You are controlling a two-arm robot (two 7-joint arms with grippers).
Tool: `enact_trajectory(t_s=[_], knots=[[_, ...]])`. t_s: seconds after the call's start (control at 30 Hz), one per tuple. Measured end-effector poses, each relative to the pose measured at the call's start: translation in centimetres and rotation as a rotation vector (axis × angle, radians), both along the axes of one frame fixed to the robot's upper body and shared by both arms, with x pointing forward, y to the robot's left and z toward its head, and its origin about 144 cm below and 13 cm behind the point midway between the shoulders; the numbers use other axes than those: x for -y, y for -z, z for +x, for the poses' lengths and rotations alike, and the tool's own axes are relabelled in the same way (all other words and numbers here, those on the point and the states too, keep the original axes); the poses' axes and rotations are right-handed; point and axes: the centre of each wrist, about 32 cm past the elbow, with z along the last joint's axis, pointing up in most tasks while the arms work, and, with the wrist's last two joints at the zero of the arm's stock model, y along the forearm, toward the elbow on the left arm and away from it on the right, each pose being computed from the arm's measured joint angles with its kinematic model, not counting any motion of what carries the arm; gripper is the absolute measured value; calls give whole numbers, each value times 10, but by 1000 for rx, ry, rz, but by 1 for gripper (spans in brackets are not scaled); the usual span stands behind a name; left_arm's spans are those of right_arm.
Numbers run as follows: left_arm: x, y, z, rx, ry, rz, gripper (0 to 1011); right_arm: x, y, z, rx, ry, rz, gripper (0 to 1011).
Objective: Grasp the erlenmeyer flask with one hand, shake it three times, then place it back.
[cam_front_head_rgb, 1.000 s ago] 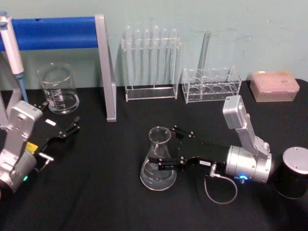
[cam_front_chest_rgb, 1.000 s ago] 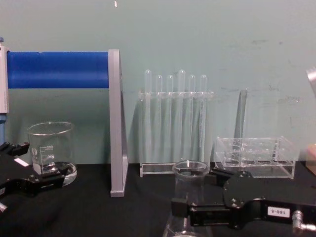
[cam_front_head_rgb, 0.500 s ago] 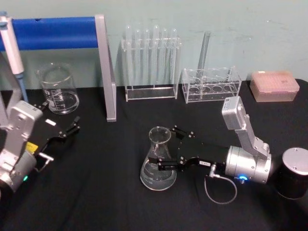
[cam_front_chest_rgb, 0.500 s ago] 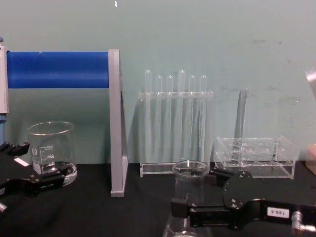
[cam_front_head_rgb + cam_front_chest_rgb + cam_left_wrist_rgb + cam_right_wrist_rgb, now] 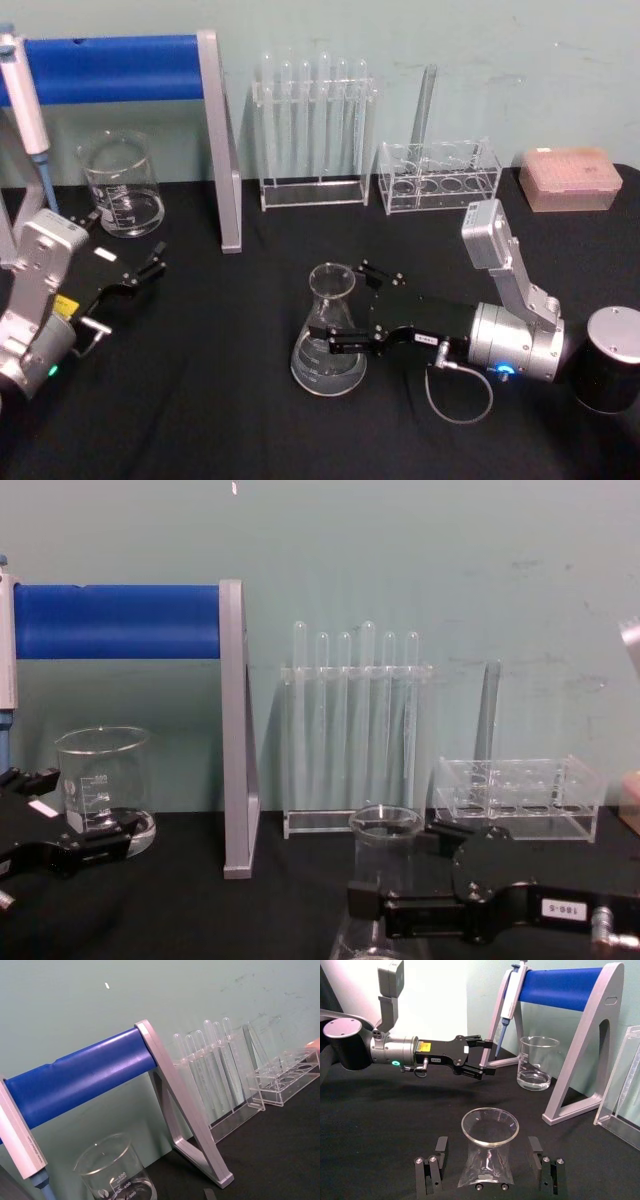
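Centrally, right hand (image 5: 338, 302) straddles erlenmeyer flask (image 5: 325, 366); left hand (image 5: 152, 262) parked — leftward.

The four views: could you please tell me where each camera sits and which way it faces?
Head: up high, looking down; left claw, and right claw around the erlenmeyer flask.
Chest: low, looking across toward the wall; both claws.
Left wrist: faces the beaker.
Right wrist: faces the flask between its fingers.
All four share the beaker.

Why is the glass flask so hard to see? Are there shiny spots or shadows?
Head view: the erlenmeyer flask is see-through, so the black table shows through; pale glints mark its base. Right wrist view: its rim shines inside the open right pincer. Chest view: the blue stand shadows the wall.
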Motion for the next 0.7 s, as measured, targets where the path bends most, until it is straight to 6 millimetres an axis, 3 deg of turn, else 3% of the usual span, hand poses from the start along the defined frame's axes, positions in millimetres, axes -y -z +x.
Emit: enact_trajectory(t_s=[0.23, 0.7], knots=[[0, 0, 0, 0, 0, 0, 1001, 0, 0, 0, 0, 0, 1, 902], [0, 0, 0, 0, 0, 0, 1001, 0, 0, 0, 0, -1, 1, 478]])
